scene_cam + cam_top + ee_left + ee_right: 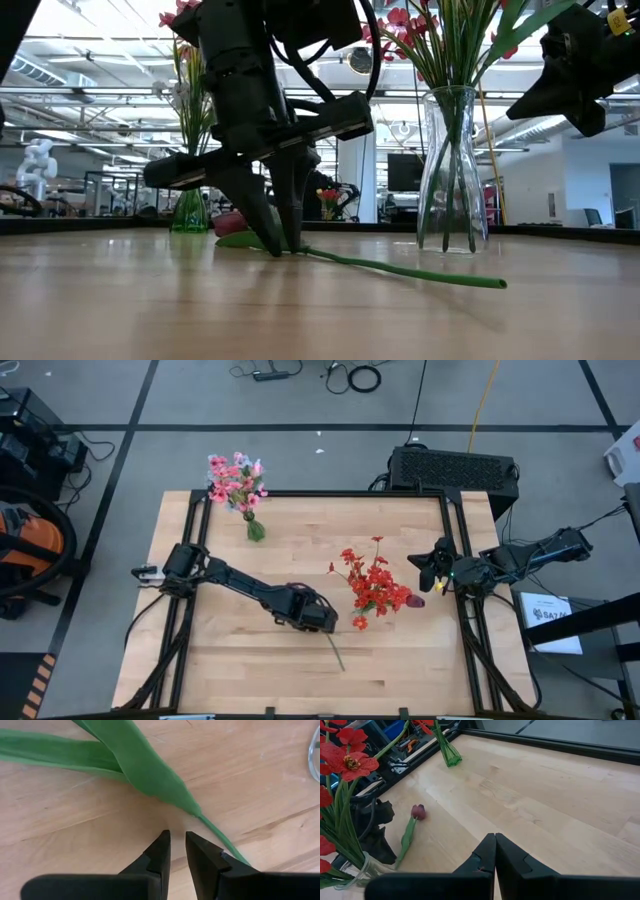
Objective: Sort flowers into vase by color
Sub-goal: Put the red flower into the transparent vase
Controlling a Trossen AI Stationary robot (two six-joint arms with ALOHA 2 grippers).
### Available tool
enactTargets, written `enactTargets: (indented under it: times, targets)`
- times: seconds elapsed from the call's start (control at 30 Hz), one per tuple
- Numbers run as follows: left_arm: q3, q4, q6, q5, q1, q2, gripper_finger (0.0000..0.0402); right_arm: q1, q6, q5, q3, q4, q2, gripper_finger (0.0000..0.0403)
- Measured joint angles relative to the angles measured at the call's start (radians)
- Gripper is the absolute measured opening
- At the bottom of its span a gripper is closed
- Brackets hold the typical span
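Observation:
A dark maroon tulip (418,811) lies flat on the table, with its green stem (336,651) running toward the near edge. My left gripper (177,837) points down at the tulip where its leaves (140,765) meet the stem, open by a narrow gap, with its tips at the tabletop (280,248). The stem (215,832) passes the outer side of one finger, not between the two. My right gripper (495,840) is shut and hangs in the air by the table's right edge (432,565). A clear glass vase (450,170) holds red flowers (375,585). A green vase (255,530) holds pink ones. My left gripper comes at the tulip from above, pointing down. The stem (222,845) runs close along the outer side of one finger (205,855) and then behind it. I cannot tell whether that finger touches the stem. Nothing sits between the two fingers.
The glass vase of red flowers stands just right of the left gripper, between the two arms. The green vase stands near the table's far edge (300,493). A black frame rims the table. Bare wood lies to the near left (220,660).

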Motion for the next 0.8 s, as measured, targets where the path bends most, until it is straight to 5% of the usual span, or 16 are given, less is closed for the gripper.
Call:
enactTargets:
  times: [0.8]
  targets:
    - [-0.001, 0.142, 0.219, 0.153, -0.029, -0.006, 0.0068, 0.0, 0.0, 0.0, 0.0, -0.005, 0.0, 0.0]
